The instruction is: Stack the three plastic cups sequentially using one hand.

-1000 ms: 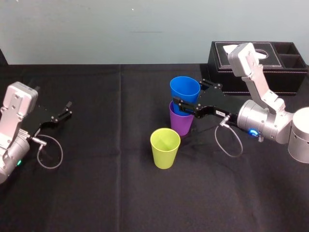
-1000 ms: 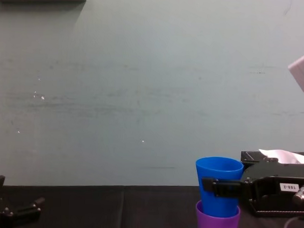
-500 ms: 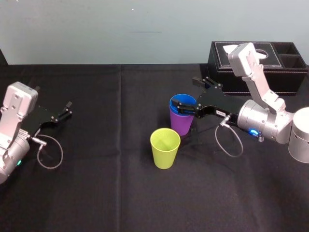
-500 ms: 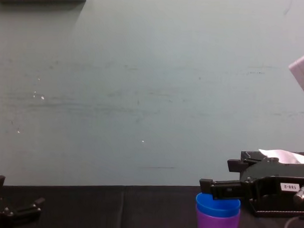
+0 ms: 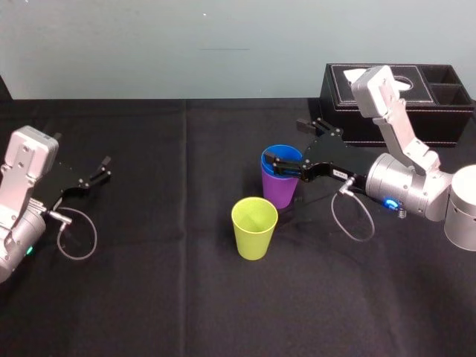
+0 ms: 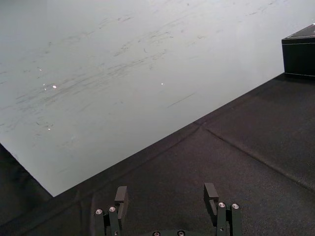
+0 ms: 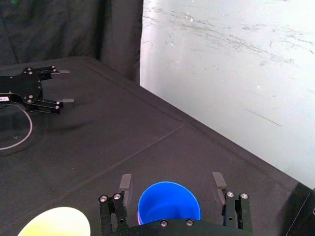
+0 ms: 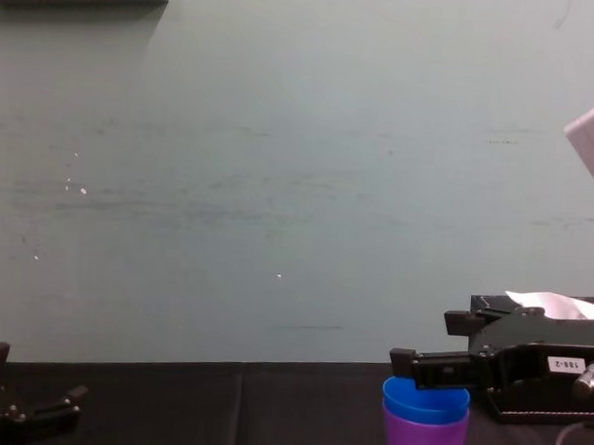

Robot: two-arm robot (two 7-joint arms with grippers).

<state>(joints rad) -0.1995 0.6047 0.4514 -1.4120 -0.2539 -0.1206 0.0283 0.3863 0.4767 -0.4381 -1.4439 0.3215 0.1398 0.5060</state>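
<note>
The black-clothed table (image 5: 149, 297) takes up the lower part of the head view, and a black tissue box (image 5: 446, 111) sits at the upper right. The right arm (image 5: 405, 182) reaches in from the right edge toward the middle. There the right gripper (image 5: 283, 141) is spread wide, one finger on each side of the rim of the blue cup (image 5: 288, 154). The right wrist view shows a clear gap on both sides, so it grips nothing. The left gripper (image 5: 106, 168) rests at the middle left, fingers parted and empty. The blue cup is nested deep in the purple cup (image 5: 279, 190), just right of centre, with little more than its rim showing. The yellow-green cup (image 5: 254, 227) stands upright alone, just below and left of that pair, near but apart.
</note>
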